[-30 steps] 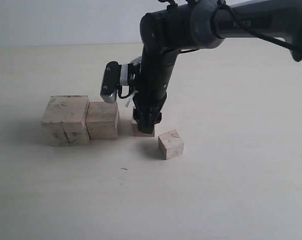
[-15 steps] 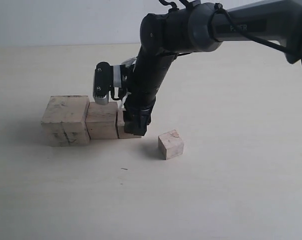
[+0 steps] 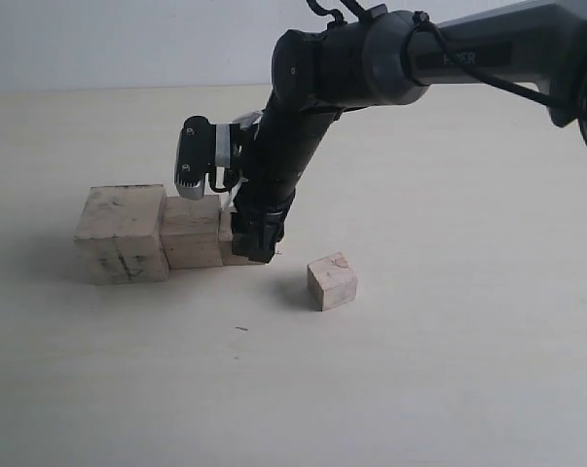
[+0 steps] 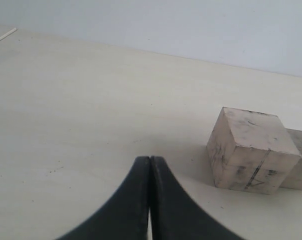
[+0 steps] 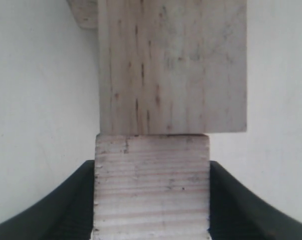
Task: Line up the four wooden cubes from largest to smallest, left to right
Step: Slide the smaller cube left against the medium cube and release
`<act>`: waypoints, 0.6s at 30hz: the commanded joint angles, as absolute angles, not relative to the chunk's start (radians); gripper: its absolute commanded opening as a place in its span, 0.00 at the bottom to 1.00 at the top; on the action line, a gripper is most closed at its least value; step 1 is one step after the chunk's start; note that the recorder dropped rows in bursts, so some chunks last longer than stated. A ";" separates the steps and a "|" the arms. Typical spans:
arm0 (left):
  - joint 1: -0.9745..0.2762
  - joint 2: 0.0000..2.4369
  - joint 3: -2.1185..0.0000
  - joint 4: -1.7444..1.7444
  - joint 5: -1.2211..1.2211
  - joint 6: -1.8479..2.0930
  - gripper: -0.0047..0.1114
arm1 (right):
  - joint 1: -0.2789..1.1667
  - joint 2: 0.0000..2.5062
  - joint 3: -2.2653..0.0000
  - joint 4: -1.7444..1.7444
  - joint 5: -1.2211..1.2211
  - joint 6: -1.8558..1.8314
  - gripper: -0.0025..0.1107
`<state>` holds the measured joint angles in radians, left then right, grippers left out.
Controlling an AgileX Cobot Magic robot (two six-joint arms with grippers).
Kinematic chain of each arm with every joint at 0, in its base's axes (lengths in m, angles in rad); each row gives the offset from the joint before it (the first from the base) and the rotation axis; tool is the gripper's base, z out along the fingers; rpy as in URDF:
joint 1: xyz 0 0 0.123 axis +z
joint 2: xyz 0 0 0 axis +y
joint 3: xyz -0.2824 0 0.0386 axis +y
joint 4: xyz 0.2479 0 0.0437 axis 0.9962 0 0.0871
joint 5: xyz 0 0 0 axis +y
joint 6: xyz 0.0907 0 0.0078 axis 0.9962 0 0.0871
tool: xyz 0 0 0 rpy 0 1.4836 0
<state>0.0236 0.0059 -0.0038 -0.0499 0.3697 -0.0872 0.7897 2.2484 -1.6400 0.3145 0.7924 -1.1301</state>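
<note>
Three wooden cubes stand in a touching row. The largest cube [image 3: 121, 233] [image 4: 251, 150], marked with dark scuffs, is at the left. The second cube [image 3: 191, 232] [image 5: 173, 65] comes after it. A small cube [image 3: 229, 239] [image 5: 151, 205] is pressed against the second cube's right side, and my right gripper [image 3: 252, 238] [image 5: 152, 167] is shut on it, hiding most of it in the exterior view. Another small cube [image 3: 332, 280] sits alone, nearer and to the right. My left gripper [image 4: 149, 160] is shut and empty, left of the largest cube.
The pale tabletop [image 3: 449, 370] extends around the cubes. The dark right arm [image 3: 371, 68] reaches in from the upper right and hangs over the right end of the row.
My right gripper has carried the small cube leftward until it meets the second cube. The two bigger cubes have been nudged slightly left. The lone cube has not moved.
</note>
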 commanded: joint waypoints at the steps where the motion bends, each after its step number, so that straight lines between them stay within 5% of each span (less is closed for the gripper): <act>1: 0.018 0.000 0.000 -0.052 0.365 -0.083 0.04 | 0.791 2.286 -1.632 0.295 0.771 -1.140 0.12; 18: 0.018 0.000 0.000 -0.052 0.365 -0.083 0.04 | 0.791 2.279 -1.632 0.286 0.751 -1.070 0.70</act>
